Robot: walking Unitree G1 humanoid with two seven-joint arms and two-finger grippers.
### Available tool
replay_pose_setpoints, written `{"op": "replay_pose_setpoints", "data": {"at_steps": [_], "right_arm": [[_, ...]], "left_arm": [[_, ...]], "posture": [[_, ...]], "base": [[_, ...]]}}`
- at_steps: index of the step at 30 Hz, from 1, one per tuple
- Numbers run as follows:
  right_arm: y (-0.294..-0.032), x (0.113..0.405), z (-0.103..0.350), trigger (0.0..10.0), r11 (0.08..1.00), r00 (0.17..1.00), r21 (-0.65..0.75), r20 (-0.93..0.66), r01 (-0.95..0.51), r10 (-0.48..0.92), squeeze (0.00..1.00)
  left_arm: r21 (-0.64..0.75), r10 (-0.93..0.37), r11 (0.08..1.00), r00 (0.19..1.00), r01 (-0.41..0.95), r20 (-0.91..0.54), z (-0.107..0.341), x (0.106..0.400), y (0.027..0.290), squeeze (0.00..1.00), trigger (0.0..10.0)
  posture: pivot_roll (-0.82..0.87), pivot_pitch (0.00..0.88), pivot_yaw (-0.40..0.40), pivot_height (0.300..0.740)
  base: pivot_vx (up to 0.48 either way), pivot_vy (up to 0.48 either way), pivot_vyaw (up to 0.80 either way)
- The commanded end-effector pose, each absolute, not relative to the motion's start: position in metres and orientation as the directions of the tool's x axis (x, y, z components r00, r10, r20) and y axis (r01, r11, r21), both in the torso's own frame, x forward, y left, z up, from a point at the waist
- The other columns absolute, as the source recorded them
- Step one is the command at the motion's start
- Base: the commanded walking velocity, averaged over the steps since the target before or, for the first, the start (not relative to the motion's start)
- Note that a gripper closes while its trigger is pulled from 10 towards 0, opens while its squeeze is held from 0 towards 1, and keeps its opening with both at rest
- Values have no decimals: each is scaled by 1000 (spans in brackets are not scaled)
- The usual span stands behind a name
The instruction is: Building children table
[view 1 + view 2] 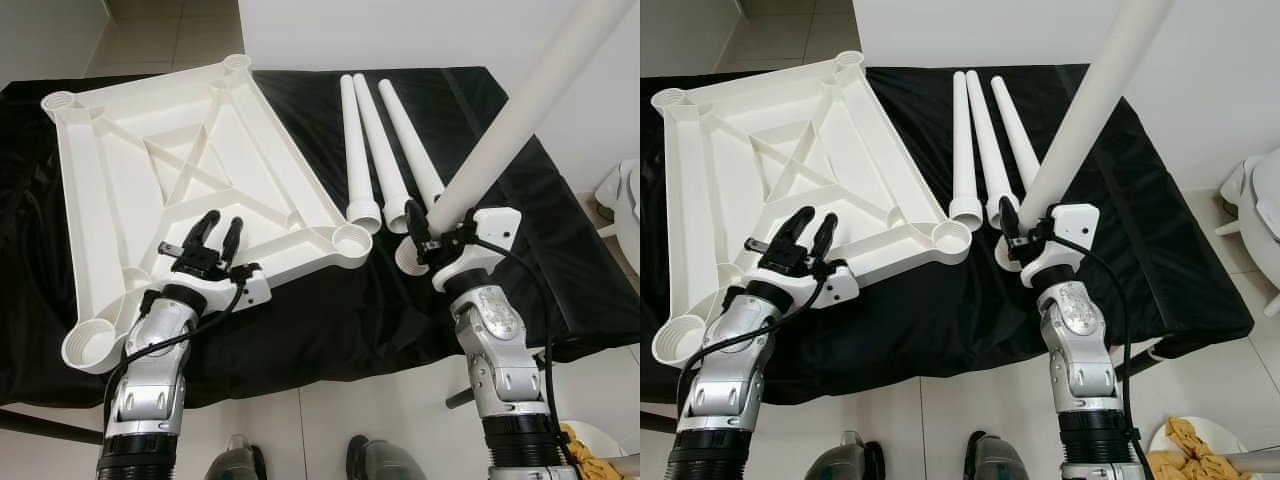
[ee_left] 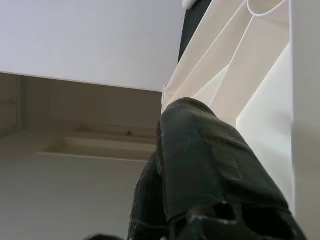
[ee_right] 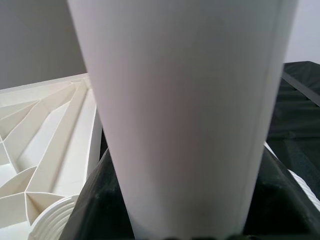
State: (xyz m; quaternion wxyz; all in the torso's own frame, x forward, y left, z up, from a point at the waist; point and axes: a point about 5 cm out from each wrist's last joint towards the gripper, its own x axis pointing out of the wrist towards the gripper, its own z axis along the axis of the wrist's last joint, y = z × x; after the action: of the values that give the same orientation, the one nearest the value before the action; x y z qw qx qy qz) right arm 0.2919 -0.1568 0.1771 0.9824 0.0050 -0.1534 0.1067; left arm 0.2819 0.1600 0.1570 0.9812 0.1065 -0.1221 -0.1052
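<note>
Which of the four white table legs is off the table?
The leg gripped by the right gripper, raised steeply upward; the other three legs lie flat together on the black cloth.

Black-draped table [image 1: 330,320] carries white tabletop [image 1: 190,190] and three legs [image 1: 375,150].

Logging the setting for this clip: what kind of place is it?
Probably a room in a home: pale tiled floor, plain white wall, and a black-draped table serving as workbench for a white tabletop and legs.
</note>
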Motion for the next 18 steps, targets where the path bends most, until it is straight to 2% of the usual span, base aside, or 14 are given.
{"op": "replay_pose_setpoints", "data": {"at_steps": [1, 18], "right_arm": [[-158, 292, 176, 10000, 977, 932, -23, 298, -211, 208, 0], [-161, 296, 177, 10000, 978, 935, -32, 289, -207, 207, 0]], "left_arm": [[232, -175, 965, 961, 124, 213, 153, 280, 164, 0, 10000], [243, -161, 964, 965, 109, 208, 152, 284, 162, 0, 10000]], "posture": [[-25, 115, 5, 740], [-27, 97, -6, 740]], "base": [[0, 0, 0], [0, 0, 0]]}}
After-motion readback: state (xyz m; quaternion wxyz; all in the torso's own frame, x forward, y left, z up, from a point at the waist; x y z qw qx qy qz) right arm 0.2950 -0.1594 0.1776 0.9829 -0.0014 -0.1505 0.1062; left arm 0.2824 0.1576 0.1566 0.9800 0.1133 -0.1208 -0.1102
